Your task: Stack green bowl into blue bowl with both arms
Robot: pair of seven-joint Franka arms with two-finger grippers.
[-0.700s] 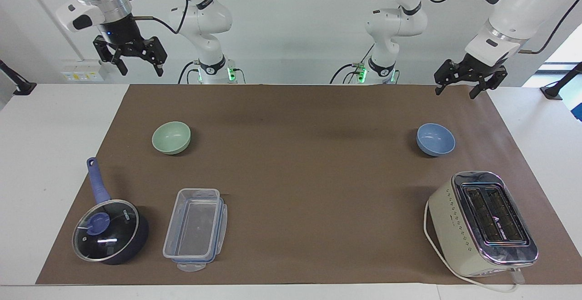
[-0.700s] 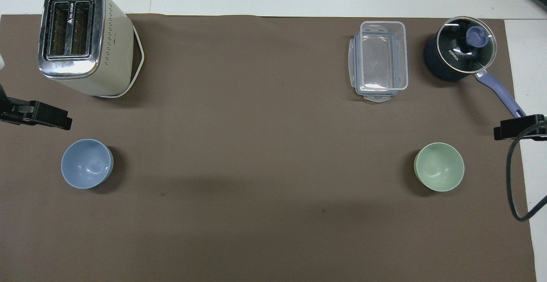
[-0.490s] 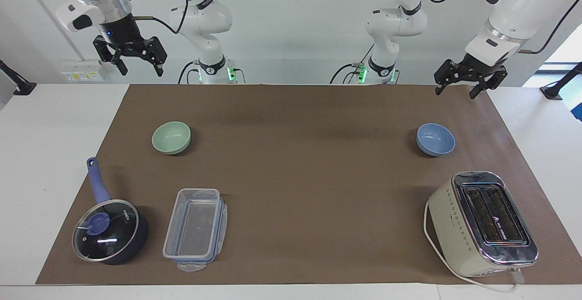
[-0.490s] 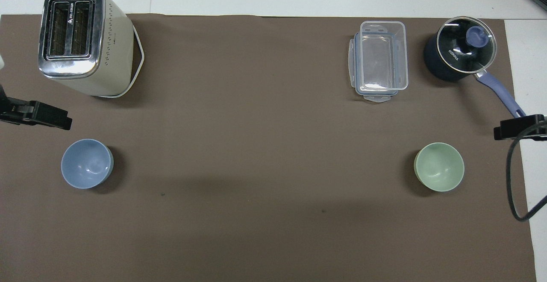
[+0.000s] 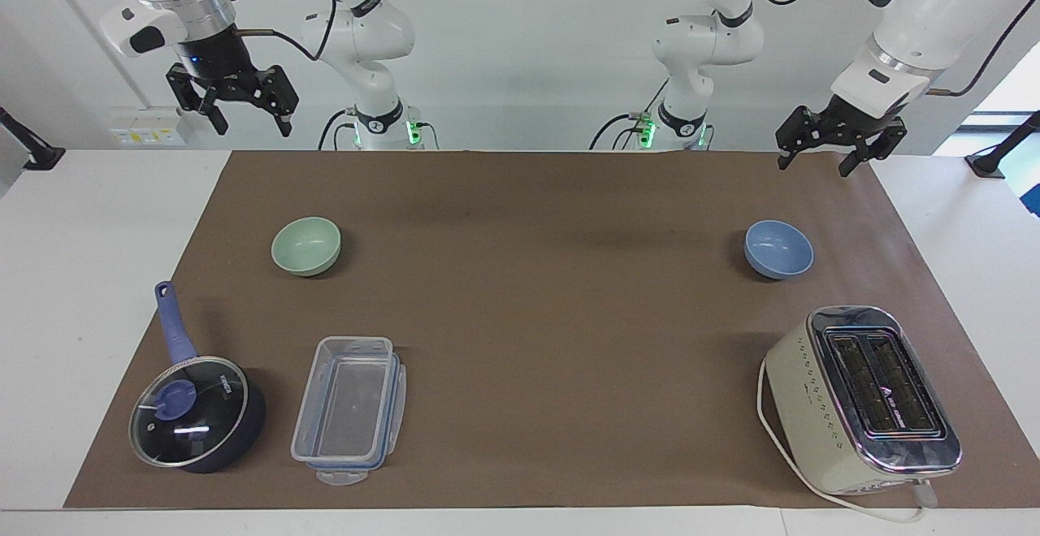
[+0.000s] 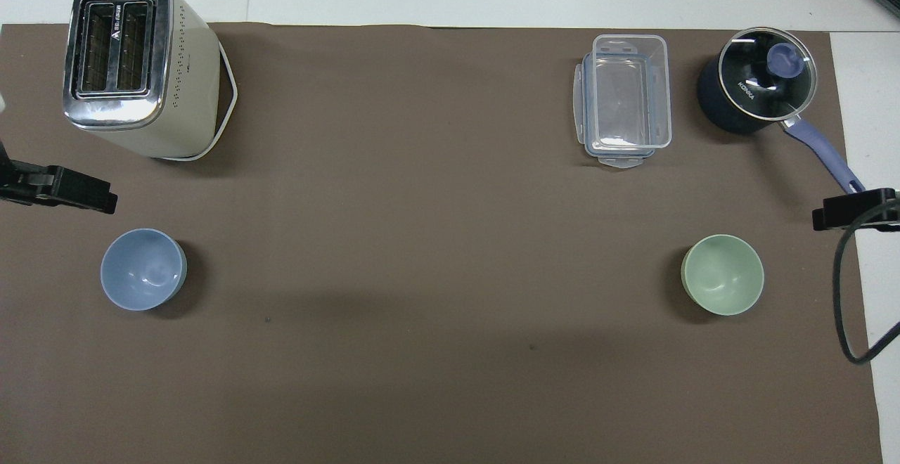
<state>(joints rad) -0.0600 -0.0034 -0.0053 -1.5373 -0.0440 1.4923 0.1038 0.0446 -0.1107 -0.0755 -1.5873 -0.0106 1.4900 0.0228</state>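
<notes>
**Bowls apart, both grippers raised**

Facing view: the green bowl (image 5: 306,246) sits at nine o'clock on the mat, the blue bowl (image 5: 778,249) at three. The right gripper (image 5: 248,110) and left gripper (image 5: 821,153) hang high, fingers spread, empty.

Overhead view: only the grippers' edges show, probably fingertips.

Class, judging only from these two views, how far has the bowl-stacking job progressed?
Nothing is done yet: the green bowl and the blue bowl sit apart at opposite ends of the brown mat, both empty. Nothing is in hand: the right gripper and left gripper hang open, raised. Picking up, carrying and stacking remain.
</notes>
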